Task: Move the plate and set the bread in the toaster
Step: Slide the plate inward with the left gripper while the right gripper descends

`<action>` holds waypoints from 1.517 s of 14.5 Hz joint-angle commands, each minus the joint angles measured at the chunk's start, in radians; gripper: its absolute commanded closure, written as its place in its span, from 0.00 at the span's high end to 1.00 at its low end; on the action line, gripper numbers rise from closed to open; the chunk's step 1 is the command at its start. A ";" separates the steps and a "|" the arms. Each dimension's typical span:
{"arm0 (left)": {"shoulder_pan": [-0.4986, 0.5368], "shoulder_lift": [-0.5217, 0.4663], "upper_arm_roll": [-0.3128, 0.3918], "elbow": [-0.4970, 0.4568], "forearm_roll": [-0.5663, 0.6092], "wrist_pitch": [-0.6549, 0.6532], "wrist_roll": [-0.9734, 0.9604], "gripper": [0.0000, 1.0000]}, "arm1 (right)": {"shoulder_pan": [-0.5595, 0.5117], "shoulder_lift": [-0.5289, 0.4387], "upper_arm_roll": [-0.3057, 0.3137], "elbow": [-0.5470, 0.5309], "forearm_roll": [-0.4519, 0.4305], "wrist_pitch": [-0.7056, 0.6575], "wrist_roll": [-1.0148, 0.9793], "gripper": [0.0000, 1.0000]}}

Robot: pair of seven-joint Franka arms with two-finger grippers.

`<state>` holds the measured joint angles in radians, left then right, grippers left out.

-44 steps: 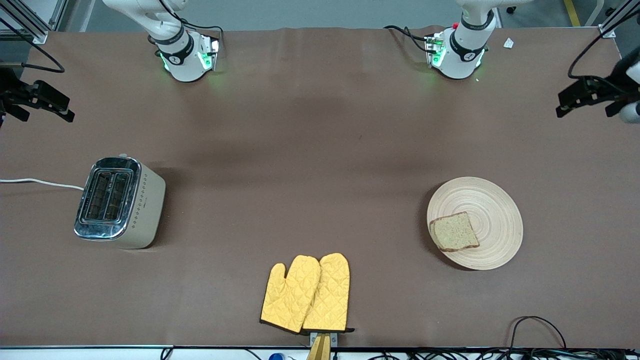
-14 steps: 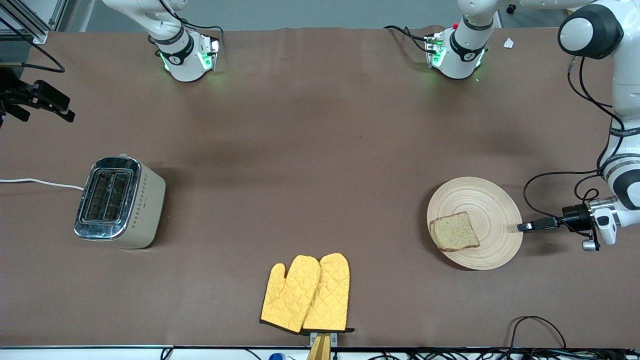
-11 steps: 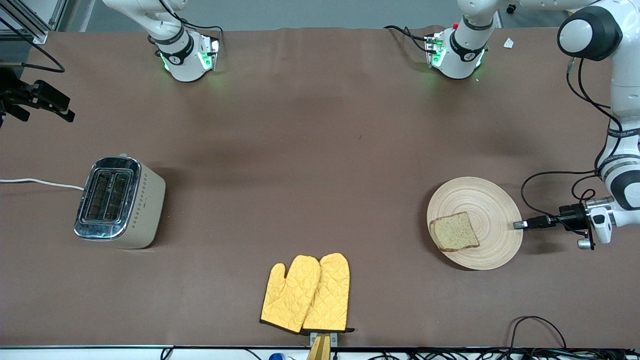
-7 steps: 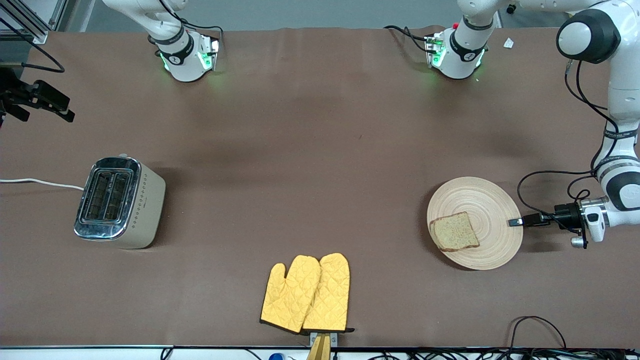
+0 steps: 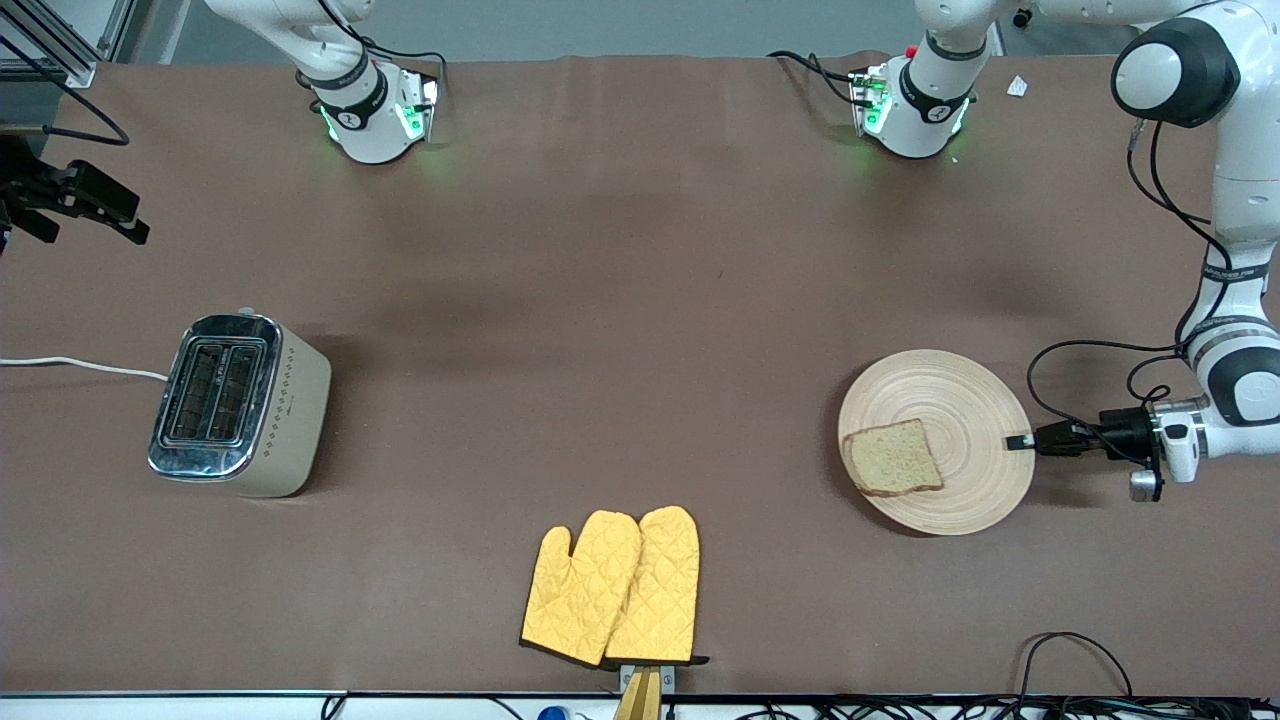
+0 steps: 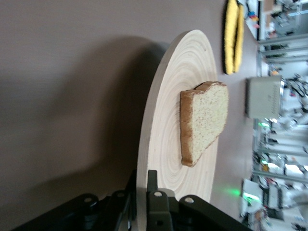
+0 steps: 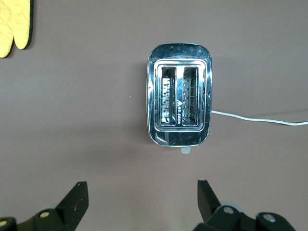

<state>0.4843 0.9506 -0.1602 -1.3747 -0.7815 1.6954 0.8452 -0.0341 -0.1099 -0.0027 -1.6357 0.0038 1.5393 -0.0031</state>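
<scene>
I am clamping my left gripper (image 5: 1018, 442) on the rim of the round, pale wooden plate with ring grooves (image 5: 975, 400), at the edge toward the left arm's end of the table, with the squarish slice of speckled brown bread (image 5: 892, 457) lying on it. My right gripper (image 7: 140, 202) is waiting with its fingers apart, above the cream-sided, chrome-topped two-slot toaster (image 5: 238, 404). I am judging the task barely begun: plate gripped but not relocated, bread not yet in a slot.
</scene>
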 commanded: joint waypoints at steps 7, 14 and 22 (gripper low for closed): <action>-0.107 -0.070 -0.166 -0.020 0.028 -0.105 -0.124 0.00 | -0.004 0.151 0.003 -0.009 0.024 0.103 -0.009 0.99; -0.315 -0.055 -0.239 -0.032 -0.004 0.130 -0.127 0.00 | 0.062 0.343 0.003 -0.038 0.094 0.315 0.043 0.99; -0.545 0.013 -0.237 -0.066 -0.298 0.447 -0.126 0.00 | 0.167 0.509 0.003 -0.091 0.099 0.545 0.239 0.99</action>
<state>-0.0459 0.9457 -0.3893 -1.4427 -0.9999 2.1060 0.7225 0.1195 0.4124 0.0039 -1.6849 0.0961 2.0466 0.1928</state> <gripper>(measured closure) 0.907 0.004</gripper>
